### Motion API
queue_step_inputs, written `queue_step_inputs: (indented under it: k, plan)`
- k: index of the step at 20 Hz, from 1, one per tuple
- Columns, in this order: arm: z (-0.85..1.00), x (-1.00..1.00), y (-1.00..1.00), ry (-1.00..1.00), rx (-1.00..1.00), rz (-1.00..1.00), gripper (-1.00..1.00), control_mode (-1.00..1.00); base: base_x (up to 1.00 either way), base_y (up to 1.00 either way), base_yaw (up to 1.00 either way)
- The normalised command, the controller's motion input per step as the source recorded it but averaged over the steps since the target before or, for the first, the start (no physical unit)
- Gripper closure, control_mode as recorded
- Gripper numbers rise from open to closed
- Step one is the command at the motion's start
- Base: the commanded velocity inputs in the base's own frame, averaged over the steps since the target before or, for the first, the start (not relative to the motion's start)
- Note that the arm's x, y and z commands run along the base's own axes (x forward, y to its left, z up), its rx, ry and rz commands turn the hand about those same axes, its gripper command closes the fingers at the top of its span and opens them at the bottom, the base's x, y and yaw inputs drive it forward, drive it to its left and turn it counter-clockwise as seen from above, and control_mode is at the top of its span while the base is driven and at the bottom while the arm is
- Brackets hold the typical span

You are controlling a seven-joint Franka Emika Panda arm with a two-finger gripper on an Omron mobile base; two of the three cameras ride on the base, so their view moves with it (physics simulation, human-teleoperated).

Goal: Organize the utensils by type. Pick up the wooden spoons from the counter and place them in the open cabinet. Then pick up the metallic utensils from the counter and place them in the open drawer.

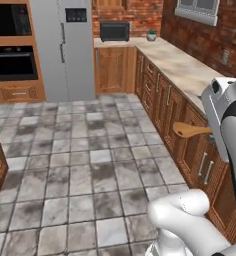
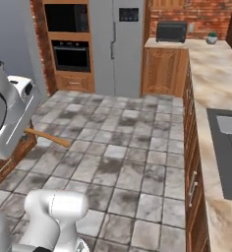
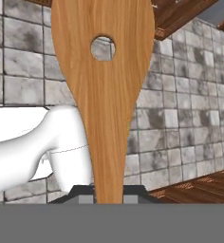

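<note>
My gripper (image 3: 108,195) is shut on the handle of a wooden spoon (image 3: 104,95), a tan-brown spoon with a round hole in its broad bowl. The spoon (image 1: 189,131) is held in the air over the tiled floor, level, its bowl sticking out from my white hand in front of the cabinet fronts. From the other side only its slim handle end (image 2: 48,137) pokes out past the hand. The beige marble counter (image 1: 182,67) runs along the right wall. The metallic utensils, the open cabinet and the open drawer are out of view.
A dark sink is set in the counter (image 2: 211,74). A toaster oven (image 1: 114,31) and a small plant (image 1: 151,35) stand at the far end. A steel fridge (image 1: 67,50) and wall ovens (image 1: 12,50) fill the back wall. Wooden cabinetry (image 2: 5,162) stands at the left.
</note>
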Motion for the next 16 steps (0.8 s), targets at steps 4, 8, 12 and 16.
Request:
queue_step_inputs:
  k: [4,8,12,16]
  plan:
    - [0.00,0.00,0.00,0.00,0.00,0.00,1.00,1.00,1.00,-0.30,-0.02]
    - [0.00,0.00,0.00,0.00,0.00,0.00,1.00,1.00,1.00,-0.28,-0.03]
    - [0.00,0.00,0.00,0.00,0.00,0.00,1.00,1.00,1.00,-0.37,-0.04]
    - [0.00,0.00,0.00,0.00,0.00,0.00,1.00,1.00,1.00,-0.39,-0.03]
